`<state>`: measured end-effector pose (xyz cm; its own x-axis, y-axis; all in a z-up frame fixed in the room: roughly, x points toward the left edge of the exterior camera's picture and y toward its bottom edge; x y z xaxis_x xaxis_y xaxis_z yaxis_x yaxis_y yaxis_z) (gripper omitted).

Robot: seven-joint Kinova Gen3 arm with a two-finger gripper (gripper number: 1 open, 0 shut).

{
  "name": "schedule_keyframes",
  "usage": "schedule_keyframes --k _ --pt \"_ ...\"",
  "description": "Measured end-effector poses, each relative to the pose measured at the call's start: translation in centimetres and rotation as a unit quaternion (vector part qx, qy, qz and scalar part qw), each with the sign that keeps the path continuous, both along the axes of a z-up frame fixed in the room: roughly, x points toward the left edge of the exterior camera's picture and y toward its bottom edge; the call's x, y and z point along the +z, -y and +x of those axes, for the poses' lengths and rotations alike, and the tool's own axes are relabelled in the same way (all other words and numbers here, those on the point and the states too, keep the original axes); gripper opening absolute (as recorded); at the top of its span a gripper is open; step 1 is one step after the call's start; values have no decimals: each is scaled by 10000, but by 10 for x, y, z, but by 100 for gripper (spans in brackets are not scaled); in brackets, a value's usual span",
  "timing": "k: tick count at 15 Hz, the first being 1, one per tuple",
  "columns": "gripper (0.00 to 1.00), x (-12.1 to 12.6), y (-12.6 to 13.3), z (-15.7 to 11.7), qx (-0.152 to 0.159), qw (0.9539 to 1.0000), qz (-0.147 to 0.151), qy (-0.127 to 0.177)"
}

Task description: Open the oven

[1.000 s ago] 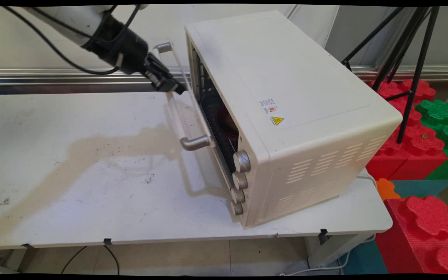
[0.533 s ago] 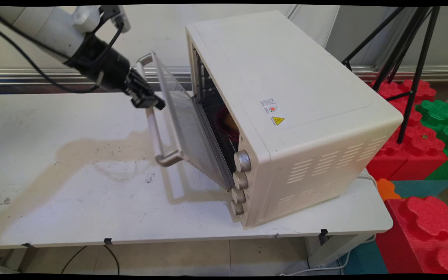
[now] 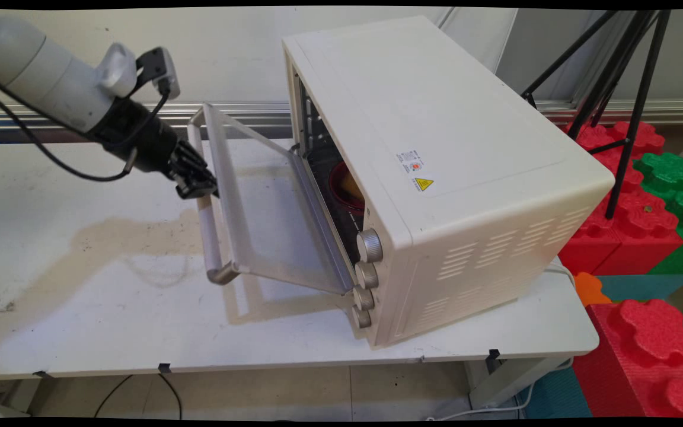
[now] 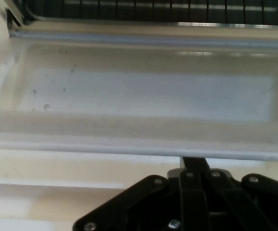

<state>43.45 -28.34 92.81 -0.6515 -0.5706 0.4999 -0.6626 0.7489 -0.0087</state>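
Note:
A cream toaster oven (image 3: 436, 118) stands on the white table (image 3: 110, 320), its glass door (image 3: 270, 201) hanging about half open toward the left. My gripper (image 3: 199, 188) is at the door's metal handle bar (image 3: 208, 219), near its middle. In the hand view the fingers (image 4: 193, 166) are together and reach up to the door's top edge, which covers their tips. Beyond it lie the door glass (image 4: 144, 91) and the oven rack (image 4: 153, 7). A red dish (image 3: 350, 187) shows inside the oven. Several metal knobs (image 3: 369, 245) line the front's right side.
The arm's shadow (image 3: 128, 237) spreads over the table left of the door. Red and green foam blocks (image 3: 644, 225) are stacked off the table's right end. Black tripod legs (image 3: 632, 89) stand behind them. A metal rail (image 3: 51, 115) runs along the wall.
The door has swung from nearly shut to about half open, its handle moving down and left. My gripper has moved down and left with the handle.

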Motion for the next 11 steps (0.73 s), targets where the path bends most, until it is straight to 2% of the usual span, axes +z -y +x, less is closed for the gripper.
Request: schedule_keyframes --k 6,11 --pt "0 -26 -13 20 -106 9998 86 160" --pt "0 -37 -22 36 -122 9995 122 266"
